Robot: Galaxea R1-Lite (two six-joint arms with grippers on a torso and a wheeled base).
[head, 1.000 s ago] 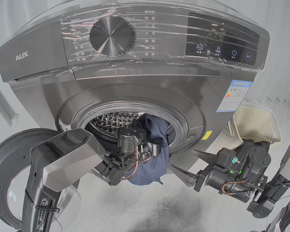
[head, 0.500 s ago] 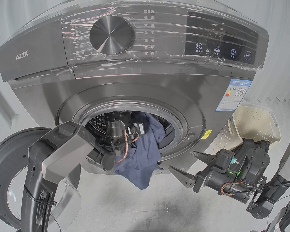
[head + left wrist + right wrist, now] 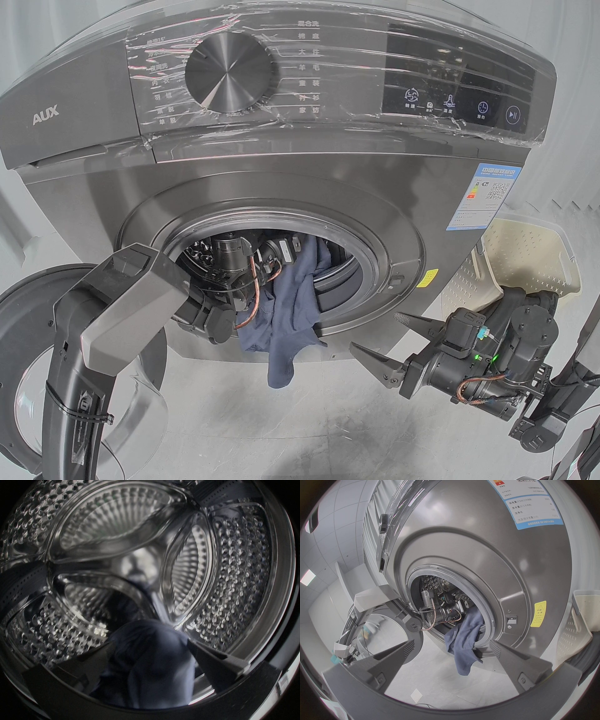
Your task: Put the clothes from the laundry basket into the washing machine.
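A dark blue garment [image 3: 287,312] hangs over the lower rim of the washing machine's [image 3: 375,206] round opening, its tail dangling toward the floor. Its upper part is bunched inside the steel drum [image 3: 234,573]. My left gripper [image 3: 150,642] is inside the drum, open, with the bunched garment [image 3: 153,664] lying between its spread fingers. My right gripper [image 3: 375,331] hovers open and holds nothing, low in front of the machine, right of the opening. From the right wrist view the garment [image 3: 464,642] drapes out of the opening below the left wrist.
The machine's door [image 3: 25,350] stands swung open at the far left, behind my left arm. A cream perforated laundry basket [image 3: 531,256] sits on the floor to the right of the machine, behind my right arm. Bare grey floor lies in front.
My left arm has pushed deeper into the drum, but the garment's tail still hangs about as low outside. The right arm has stayed nearly still.
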